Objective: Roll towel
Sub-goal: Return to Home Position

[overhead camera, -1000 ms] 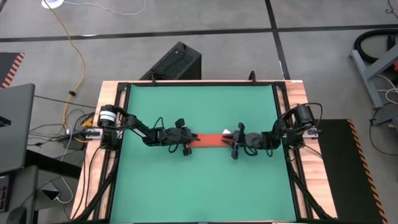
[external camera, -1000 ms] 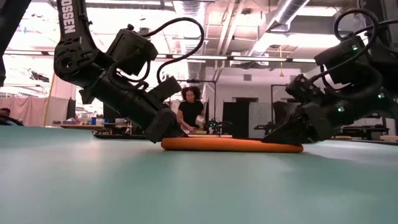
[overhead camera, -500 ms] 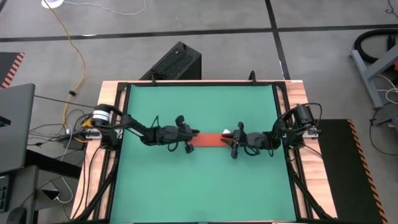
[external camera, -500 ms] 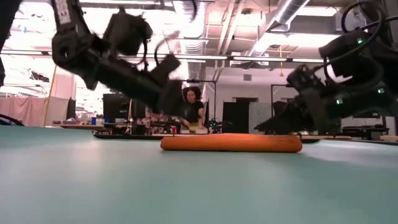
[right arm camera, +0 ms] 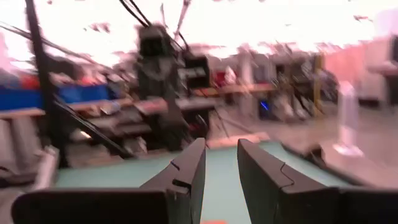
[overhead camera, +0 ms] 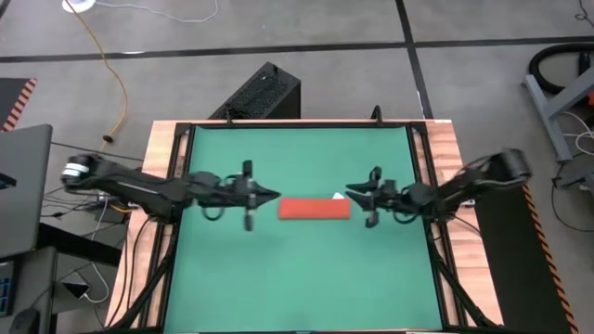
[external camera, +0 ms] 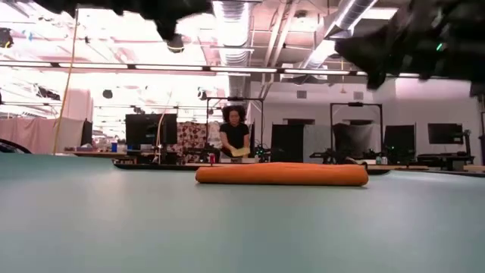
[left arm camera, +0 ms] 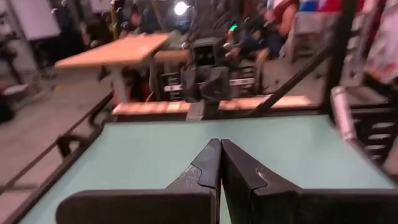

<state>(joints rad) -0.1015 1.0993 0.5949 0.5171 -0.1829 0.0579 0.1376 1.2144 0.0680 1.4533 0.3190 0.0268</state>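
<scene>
The orange-red towel [overhead camera: 314, 208] lies as a rolled-up log along the middle of the green table, resting on its long side; it also shows in the low view [external camera: 282, 174]. Its small white tag [overhead camera: 339, 196] sticks out at the far side near the right end. My left gripper [overhead camera: 271, 196] is shut and empty, raised above the table just left of the roll; its fingers meet in the left wrist view [left arm camera: 219, 152]. My right gripper [overhead camera: 351, 193] is open and empty, raised just right of the roll, with a gap between its fingers [right arm camera: 221, 158].
A black frame [overhead camera: 436, 130] borders the green mat. A black box [overhead camera: 264, 91] stands on the floor beyond the far edge. In the low view a person [external camera: 235, 133] stands in the room far behind the table. Both arms [external camera: 178, 11] [external camera: 394, 45] hang high above the roll.
Both grippers have left the towel's ends and risen well above the table. The left one has drawn back toward the table's left edge, the right one toward the right edge. The rolled towel has stayed in place on the table.
</scene>
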